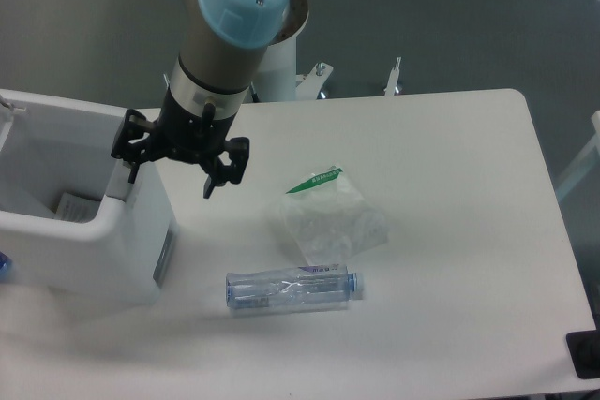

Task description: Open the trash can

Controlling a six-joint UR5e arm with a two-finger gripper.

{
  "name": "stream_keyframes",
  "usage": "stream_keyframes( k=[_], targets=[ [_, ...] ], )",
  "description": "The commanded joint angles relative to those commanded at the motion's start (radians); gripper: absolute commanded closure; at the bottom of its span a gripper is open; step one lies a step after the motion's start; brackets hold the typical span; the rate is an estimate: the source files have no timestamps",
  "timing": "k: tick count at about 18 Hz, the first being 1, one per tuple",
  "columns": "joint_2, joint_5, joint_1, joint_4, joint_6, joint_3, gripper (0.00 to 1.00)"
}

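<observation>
The trash can (103, 236) is a large white boxy bin at the table's left edge, with a grey panel (165, 256) on its right side. Its top stands open: I see into the hollow inside, where a piece of paper (75, 205) lies. No flat lid shows over the opening. My gripper (171, 178) hangs over the can's right rim with its black fingers spread apart. One fingertip (131, 171) is over the rim and the other (210, 188) is outside the can above the table. It holds nothing.
A clear plastic bottle (292, 289) lies on its side on the white table (450, 231), right of the can. A crumpled clear bag with a green label (328, 215) lies behind it. The arm's base (281, 72) stands at the table's far edge.
</observation>
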Motion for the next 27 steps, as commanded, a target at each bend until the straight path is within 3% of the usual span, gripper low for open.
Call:
stream_keyframes(
  k=[4,5,8,15,16,19,23,27],
  targets=[
    [-0.009,0.003,0.144,0.017,0.073,0.011,0.0],
    [-0.023,0.032,0.201,0.023,0.148,0.005,0.0],
    [-0.08,0.158,0.277,0.029,0.28,0.006,0.0],
    [-0.167,0.301,0.365,0.149,0.443,0.0,0.0],
    [-0.201,0.305,0.39,0.164,0.498,0.011,0.0],
    [-0.23,0.373,0.416,0.198,0.674,0.011,0.0],
    [-0.281,0.382,0.44,0.284,0.931,0.0,0.0],
    [-0.305,0.382,0.44,0.336,1.009,-0.008,0.0]
  ],
)
